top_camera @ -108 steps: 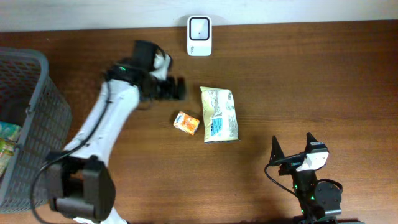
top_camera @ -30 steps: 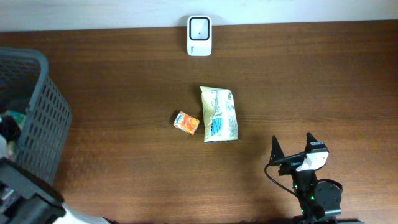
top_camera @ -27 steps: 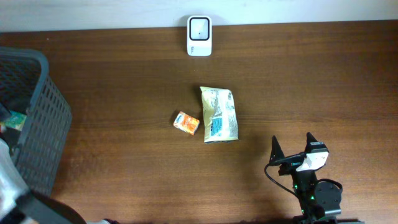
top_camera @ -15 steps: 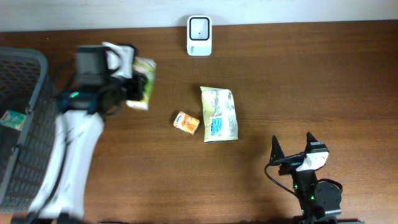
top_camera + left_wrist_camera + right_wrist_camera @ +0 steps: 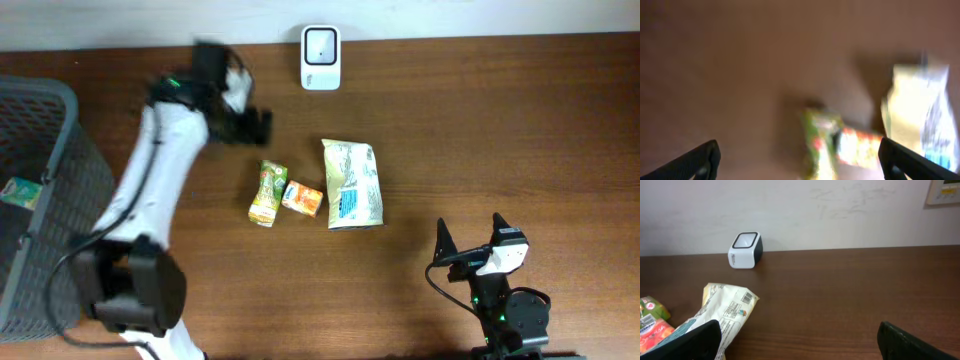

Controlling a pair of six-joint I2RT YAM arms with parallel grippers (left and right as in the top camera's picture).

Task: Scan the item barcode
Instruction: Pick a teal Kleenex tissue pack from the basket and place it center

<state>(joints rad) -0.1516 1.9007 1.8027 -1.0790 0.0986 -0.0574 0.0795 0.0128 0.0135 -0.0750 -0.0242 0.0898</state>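
A green and yellow drink pouch lies flat on the table, touching the left side of a small orange box. Right of them lies a white snack bag. The white barcode scanner stands at the table's back edge. My left gripper hovers behind the pouch, open and holding nothing. Its blurred wrist view looks down on the pouch, the box and the bag. My right gripper rests open near the front right, facing the scanner and the bag.
A grey mesh basket stands at the left edge with a green packet inside it. A pale wall runs behind the table.
My left arm swung from the basket toward the middle with the green pouch, then opened. The pouch now lies beside the orange box. The right arm has not moved.
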